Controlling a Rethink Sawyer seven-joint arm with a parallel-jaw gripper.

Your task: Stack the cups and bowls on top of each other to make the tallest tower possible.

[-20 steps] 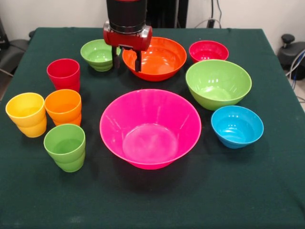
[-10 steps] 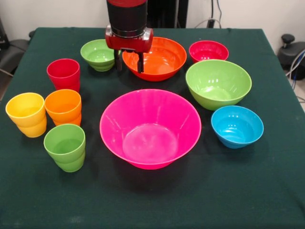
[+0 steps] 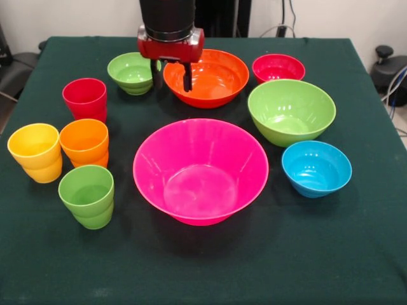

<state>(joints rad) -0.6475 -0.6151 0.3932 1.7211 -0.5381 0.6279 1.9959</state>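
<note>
My gripper (image 3: 172, 81) hangs open at the left rim of the large orange bowl (image 3: 216, 76). One finger (image 3: 187, 77) is inside the bowl; the other is outside, beside the small green bowl (image 3: 130, 73). The very large pink bowl (image 3: 248, 181) sits mid-table. To its right stand the large green bowl (image 3: 292, 111) and small blue bowl (image 3: 316, 168), with the small red bowl (image 3: 278, 67) behind them. On the left stand the red cup (image 3: 84, 98), orange cup (image 3: 84, 143), yellow cup (image 3: 35, 152) and green cup (image 3: 86, 196). Each piece stands alone; no tower is in view.
A dark green cloth (image 3: 210, 267) covers the table. A black object (image 3: 389, 67) and cables lie beyond the right edge.
The gripper has shifted slightly up in the picture while staying at the orange bowl's left rim. No bowl or cup has moved.
</note>
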